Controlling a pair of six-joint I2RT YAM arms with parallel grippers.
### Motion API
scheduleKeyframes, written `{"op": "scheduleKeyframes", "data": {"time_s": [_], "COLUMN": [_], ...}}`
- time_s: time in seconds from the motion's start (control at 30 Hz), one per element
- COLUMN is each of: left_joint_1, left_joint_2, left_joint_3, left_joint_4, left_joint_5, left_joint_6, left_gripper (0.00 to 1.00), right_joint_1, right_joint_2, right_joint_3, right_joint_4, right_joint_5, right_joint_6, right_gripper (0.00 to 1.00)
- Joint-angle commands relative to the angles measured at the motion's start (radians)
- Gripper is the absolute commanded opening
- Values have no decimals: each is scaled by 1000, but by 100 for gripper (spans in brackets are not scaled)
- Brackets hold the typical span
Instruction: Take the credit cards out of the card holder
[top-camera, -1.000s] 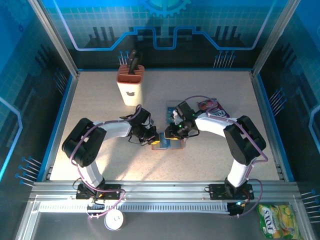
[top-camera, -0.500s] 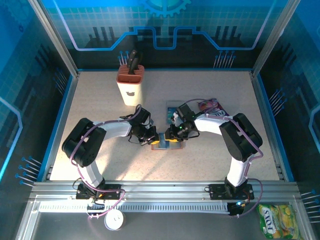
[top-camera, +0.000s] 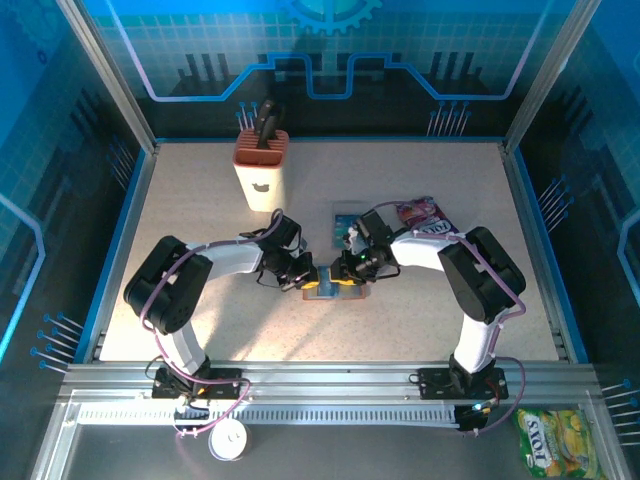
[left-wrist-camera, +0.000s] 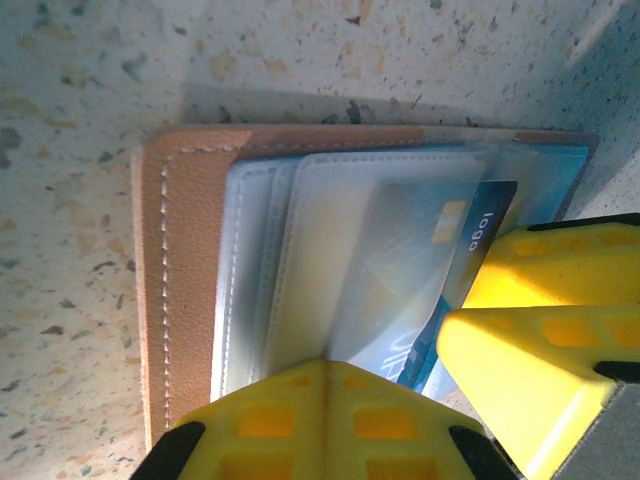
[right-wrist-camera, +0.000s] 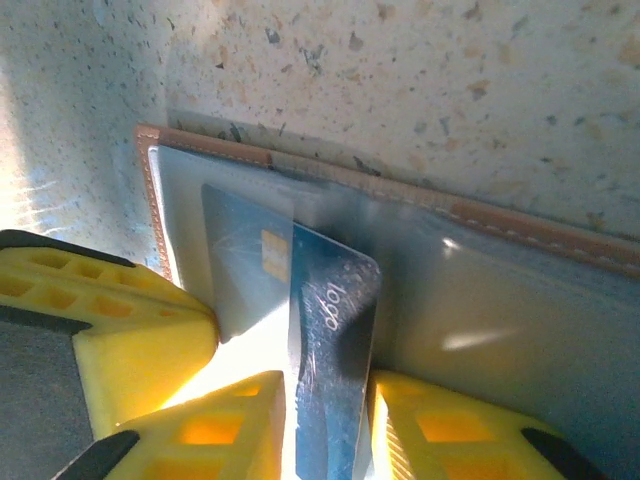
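Note:
The card holder (top-camera: 333, 293) lies open on the table, brown outside (left-wrist-camera: 180, 250) with blue-grey pockets. My left gripper (left-wrist-camera: 327, 365) is shut with nothing between its fingers, and its tips press down on a pocket at the holder's left side (top-camera: 308, 281). A blue credit card (right-wrist-camera: 335, 300) marked "logo" sticks partway out of a clear pocket. My right gripper (right-wrist-camera: 325, 400) is part open around it, one yellow finger on each side (top-camera: 347, 274). The holder's brown edge (right-wrist-camera: 520, 232) runs behind the card. Another teal-blue card (top-camera: 345, 219) lies flat on the table just behind.
A purple snack packet (top-camera: 420, 212) lies by the right forearm. A knife block (top-camera: 260, 170) stands at the back left. Outside the table, a yellow snack bag (top-camera: 555, 440) rests at the bottom right. The two wrists sit close together over the holder.
My right gripper has edged down onto the holder and its jaws have narrowed around the card. The left gripper has stayed pressed in place.

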Motion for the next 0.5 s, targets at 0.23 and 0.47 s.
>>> {"op": "scheduleKeyframes", "data": {"time_s": [0.23,0.47], "left_joint_1": [1,0], "left_joint_2": [27,24], "left_joint_3": [9,11], "left_joint_4": [-51,-48], "left_joint_5": [-23,-25], "left_joint_6": [21,19], "left_gripper": [0,0], "right_joint_1": [-16,-22], "right_joint_2": [-46,-65], "right_joint_3": [-62,-71], "right_joint_4": [95,128], "right_joint_5": [-58,-60], "right_joint_6": [72,93], "right_gripper": [22,14]}}
